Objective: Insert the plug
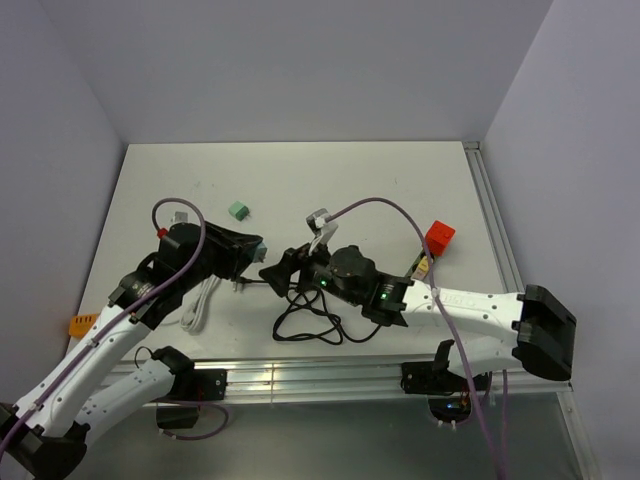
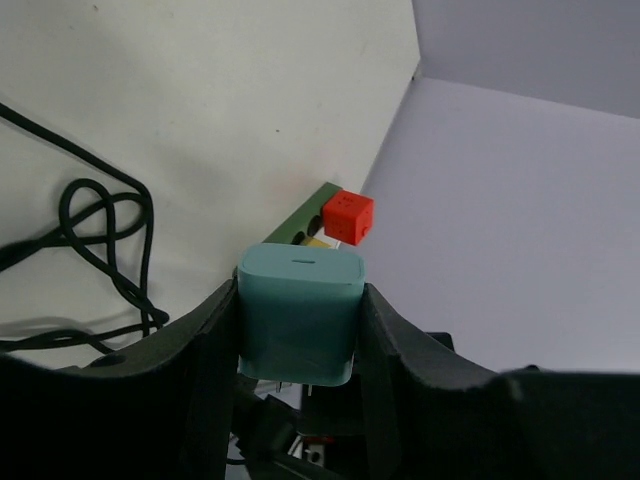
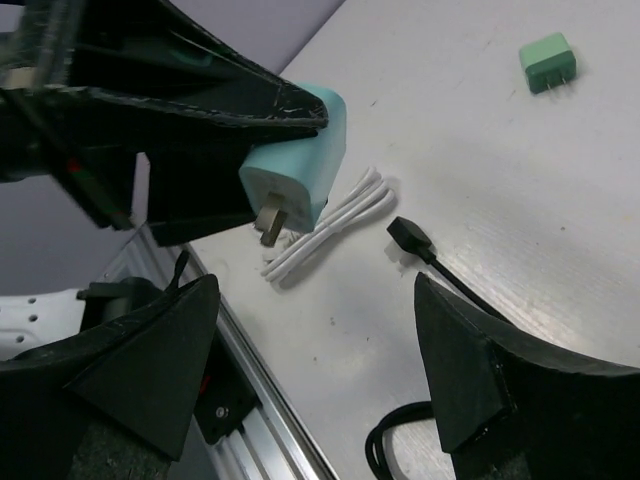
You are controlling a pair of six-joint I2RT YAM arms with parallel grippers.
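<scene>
"Progress from above?"
"My left gripper [image 1: 246,258] and right gripper [image 1: 283,268] faced each other beside the black cable [image 1: 310,322]."
"Left wrist?"
"That gripper was clamped on the teal charger [image 2: 298,320], its port empty."
"Right wrist?"
"My right jaws stood wide, holding nothing. The cable plug [image 3: 408,235] lay on the table [image 3: 480,150], apart from the charger. Pickup and insertion remained, I judged."

A small teal charger [image 3: 298,160] is clamped off the table in the left gripper [image 2: 297,300], its slot on one end and its metal prongs on the other. Just beside it, the black cable [image 1: 310,322] lies loosely tangled near the table's near edge, its plug [image 3: 407,234] flat and unconnected.
</scene>
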